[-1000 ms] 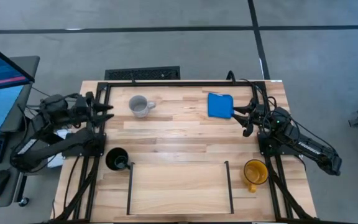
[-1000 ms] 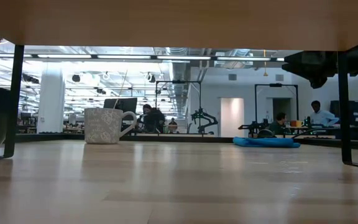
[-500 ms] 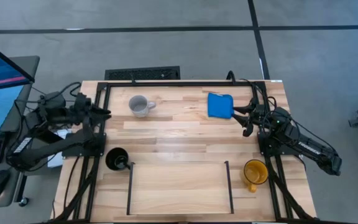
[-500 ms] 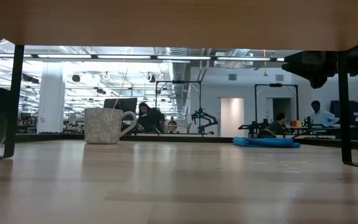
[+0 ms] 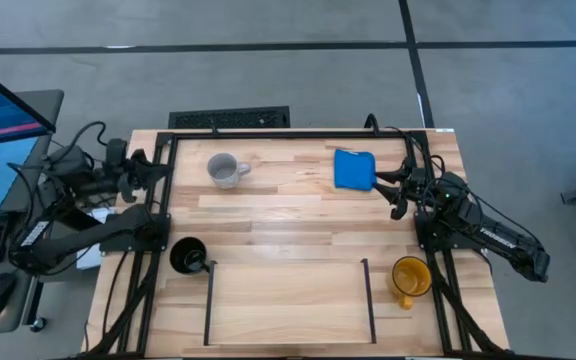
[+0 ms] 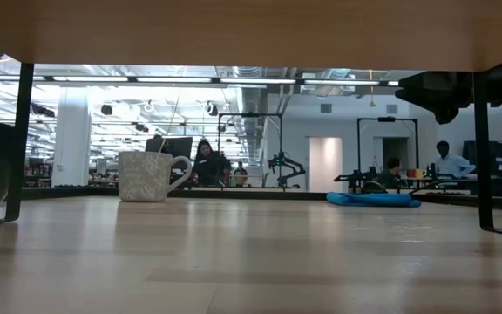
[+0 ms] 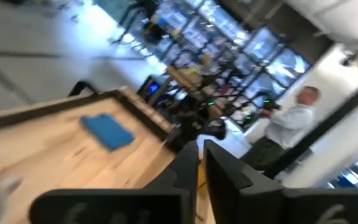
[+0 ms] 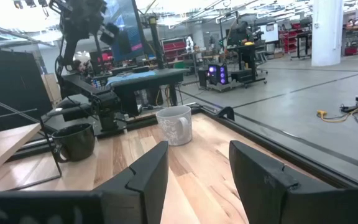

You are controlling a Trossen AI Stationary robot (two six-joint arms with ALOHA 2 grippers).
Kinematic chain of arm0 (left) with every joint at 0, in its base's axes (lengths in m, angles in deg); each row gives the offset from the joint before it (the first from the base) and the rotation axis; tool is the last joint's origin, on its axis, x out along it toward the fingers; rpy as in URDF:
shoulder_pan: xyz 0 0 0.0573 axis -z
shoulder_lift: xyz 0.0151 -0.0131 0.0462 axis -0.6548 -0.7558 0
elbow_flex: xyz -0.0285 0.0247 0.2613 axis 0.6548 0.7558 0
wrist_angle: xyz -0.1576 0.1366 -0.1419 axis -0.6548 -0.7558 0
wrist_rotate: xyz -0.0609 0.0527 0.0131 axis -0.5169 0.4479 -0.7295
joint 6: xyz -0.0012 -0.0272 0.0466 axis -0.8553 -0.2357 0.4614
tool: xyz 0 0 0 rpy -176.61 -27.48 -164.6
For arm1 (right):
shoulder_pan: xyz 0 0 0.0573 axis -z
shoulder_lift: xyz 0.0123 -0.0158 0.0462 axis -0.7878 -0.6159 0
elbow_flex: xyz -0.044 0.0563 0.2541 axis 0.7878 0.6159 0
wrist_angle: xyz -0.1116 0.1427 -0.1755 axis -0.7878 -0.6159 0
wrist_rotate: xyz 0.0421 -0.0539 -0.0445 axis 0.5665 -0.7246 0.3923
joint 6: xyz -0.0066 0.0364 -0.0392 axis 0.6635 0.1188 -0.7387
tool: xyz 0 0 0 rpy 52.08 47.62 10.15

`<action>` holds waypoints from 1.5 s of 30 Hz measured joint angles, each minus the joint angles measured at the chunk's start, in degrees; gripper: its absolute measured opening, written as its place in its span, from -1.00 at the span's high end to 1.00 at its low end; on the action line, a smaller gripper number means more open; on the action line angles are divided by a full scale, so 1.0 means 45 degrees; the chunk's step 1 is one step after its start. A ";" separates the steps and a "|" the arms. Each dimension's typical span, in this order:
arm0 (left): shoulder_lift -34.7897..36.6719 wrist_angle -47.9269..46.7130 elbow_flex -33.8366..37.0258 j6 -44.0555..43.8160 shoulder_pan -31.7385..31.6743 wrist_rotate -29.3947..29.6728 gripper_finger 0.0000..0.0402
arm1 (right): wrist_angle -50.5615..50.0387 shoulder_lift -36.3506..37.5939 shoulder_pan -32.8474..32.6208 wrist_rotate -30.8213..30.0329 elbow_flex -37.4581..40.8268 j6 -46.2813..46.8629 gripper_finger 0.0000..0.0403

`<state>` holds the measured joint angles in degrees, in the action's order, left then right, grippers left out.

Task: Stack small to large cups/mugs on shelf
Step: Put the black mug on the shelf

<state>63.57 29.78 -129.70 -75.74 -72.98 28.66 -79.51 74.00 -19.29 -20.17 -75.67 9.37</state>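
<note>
Three mugs stand upright on their bases on the wooden table. The pale grey mug [image 5: 225, 170] [image 8: 175, 125] is at the far left. The black mug [image 5: 188, 256] [image 8: 76, 140] sits just outside the shelf's left bar. The yellow mug [image 5: 409, 277] sits outside the right bar. The shelf [image 5: 288, 305] is the plank area between two thin black bars at the near edge. My left gripper [image 5: 156, 165] [image 7: 199, 163] is shut on nothing, raised over the table's left edge. My right gripper [image 5: 386, 192] [image 8: 197, 168] stands open near the right edge.
A blue square cloth [image 5: 354, 169] [image 6: 373, 199] lies at the far right, just beyond my right gripper. A black metal frame [image 5: 298, 133] runs round the table's far and side edges. People [image 7: 288, 127] are in the room beyond.
My left gripper has shut on nothing. It has risen and rolled about its own axis. The mugs and my right arm have kept still.
</note>
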 joint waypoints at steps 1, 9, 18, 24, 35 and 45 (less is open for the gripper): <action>-0.0139 0.0253 -0.0005 0.0129 0.0000 -0.0230 0.97 | 0.0003 0.0000 -0.0002 -0.0005 0.0005 0.0000 0.04; -0.2355 0.2324 -0.0088 0.1770 0.0239 -0.2346 1.00 | 0.0000 0.0000 -0.0005 -0.0001 0.0001 0.0000 0.05; -0.3446 0.0134 -0.2775 0.3613 0.1119 -0.2534 1.00 | -0.0002 0.0000 0.0000 -0.0005 0.0005 -0.0010 0.05; -0.3744 0.0051 -0.2793 0.1779 0.1611 -0.2493 1.00 | -0.0002 0.0000 0.0000 -0.0045 0.0003 -0.0010 0.04; -0.3698 -0.0026 -0.2798 0.3077 0.1627 -0.2617 0.96 | -0.0002 0.0000 0.0000 -0.0049 0.0005 -0.0010 0.05; -0.3698 0.0074 -0.2798 0.4518 0.1627 -0.3079 0.48 | -0.0002 0.0000 0.0000 -0.0053 0.0000 -0.0010 0.05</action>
<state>46.92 30.12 -142.29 -55.41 -65.66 14.81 -79.52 74.00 -19.29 -20.42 -75.66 9.33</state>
